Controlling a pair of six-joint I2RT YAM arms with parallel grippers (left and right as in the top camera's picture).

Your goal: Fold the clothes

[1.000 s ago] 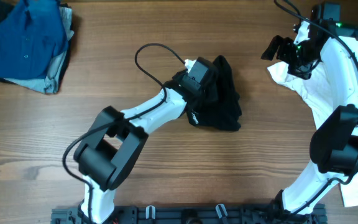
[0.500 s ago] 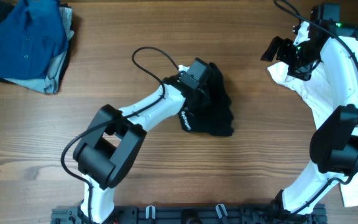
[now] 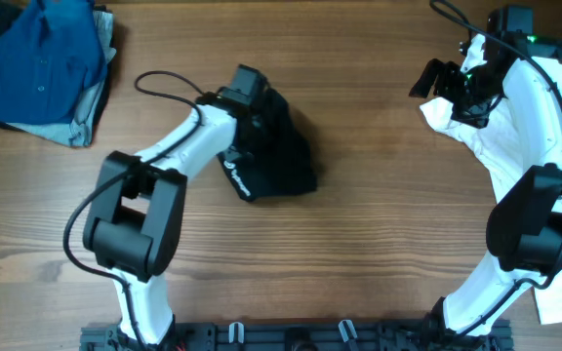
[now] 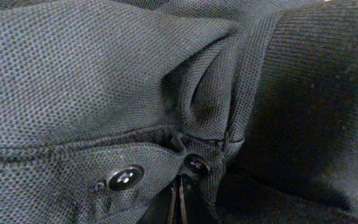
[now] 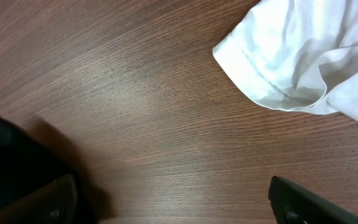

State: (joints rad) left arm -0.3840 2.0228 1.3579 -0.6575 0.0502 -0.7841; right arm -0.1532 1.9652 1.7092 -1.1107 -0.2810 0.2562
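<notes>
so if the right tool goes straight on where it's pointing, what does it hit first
Probably the bare table: the open right tool aims at it, and the white T-shirt lies off to the side.

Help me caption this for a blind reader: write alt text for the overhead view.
A crumpled black shirt lies on the wooden table left of centre, the left gripper shut on it. The right gripper hangs open at the edge of a white T-shirt on the right; a blue shirt lies bunched in the top left corner.
</notes>
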